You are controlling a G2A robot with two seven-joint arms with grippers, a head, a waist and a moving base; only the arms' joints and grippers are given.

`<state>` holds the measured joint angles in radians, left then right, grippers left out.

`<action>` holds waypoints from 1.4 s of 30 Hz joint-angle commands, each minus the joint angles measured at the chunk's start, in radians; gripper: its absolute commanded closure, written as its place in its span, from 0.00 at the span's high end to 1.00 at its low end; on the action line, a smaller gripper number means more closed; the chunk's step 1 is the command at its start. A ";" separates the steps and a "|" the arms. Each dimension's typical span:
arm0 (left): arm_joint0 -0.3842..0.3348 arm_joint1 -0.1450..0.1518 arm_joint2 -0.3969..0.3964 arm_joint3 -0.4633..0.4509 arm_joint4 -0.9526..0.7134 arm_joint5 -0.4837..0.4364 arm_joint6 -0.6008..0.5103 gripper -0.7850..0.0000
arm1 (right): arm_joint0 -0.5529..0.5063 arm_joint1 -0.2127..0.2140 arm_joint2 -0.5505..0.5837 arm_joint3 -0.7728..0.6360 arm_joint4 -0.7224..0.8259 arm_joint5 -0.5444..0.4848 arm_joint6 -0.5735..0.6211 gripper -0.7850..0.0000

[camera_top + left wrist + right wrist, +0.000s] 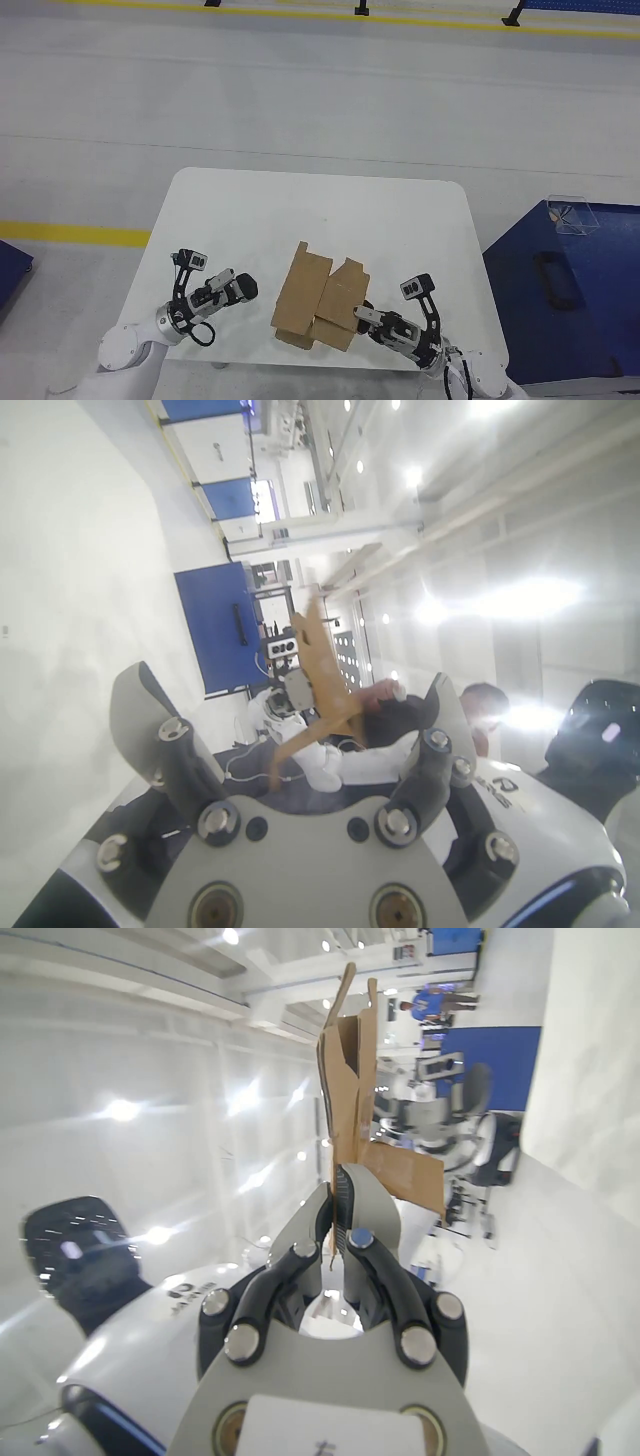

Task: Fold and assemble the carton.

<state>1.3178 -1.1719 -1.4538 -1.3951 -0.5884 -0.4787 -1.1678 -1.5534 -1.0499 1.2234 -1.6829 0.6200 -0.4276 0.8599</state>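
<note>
A flat brown carton with its flaps spread is held up in the air above the front part of the white table. My right gripper is shut on the carton's right edge; in the right wrist view the fingers pinch the cardboard sheet between them. My left gripper stands open to the left of the carton, apart from it. In the left wrist view its two fingers are spread wide, with the carton farther off and nothing between them.
A blue cabinet with a clear plastic box on top stands right of the table. The table's back half is bare white surface. A yellow floor line runs at the left.
</note>
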 commanded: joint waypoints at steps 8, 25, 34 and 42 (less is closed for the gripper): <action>-0.014 0.016 0.055 -0.038 0.030 0.091 -0.241 0.87 | -0.005 -0.001 -0.034 -0.019 -0.114 -0.011 0.042 0.00; -0.016 0.023 0.112 -0.020 -0.035 0.161 -0.335 0.00 | 0.013 -0.011 -0.079 -0.019 -0.124 -0.019 0.027 1.00; 0.055 0.022 0.073 -0.113 -0.063 0.048 -0.154 0.00 | 0.003 -0.013 0.003 -0.031 -0.332 -0.199 -0.211 1.00; 0.176 -0.031 0.182 -0.172 -0.060 -0.350 0.325 0.00 | -0.063 -0.053 0.054 -0.056 -0.883 -0.497 -0.721 1.00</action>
<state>1.4903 -1.1961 -1.2950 -1.5741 -0.6564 -0.7807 -0.9057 -1.6117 -1.0977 1.2856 -1.7377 -0.1834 -0.9145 0.1999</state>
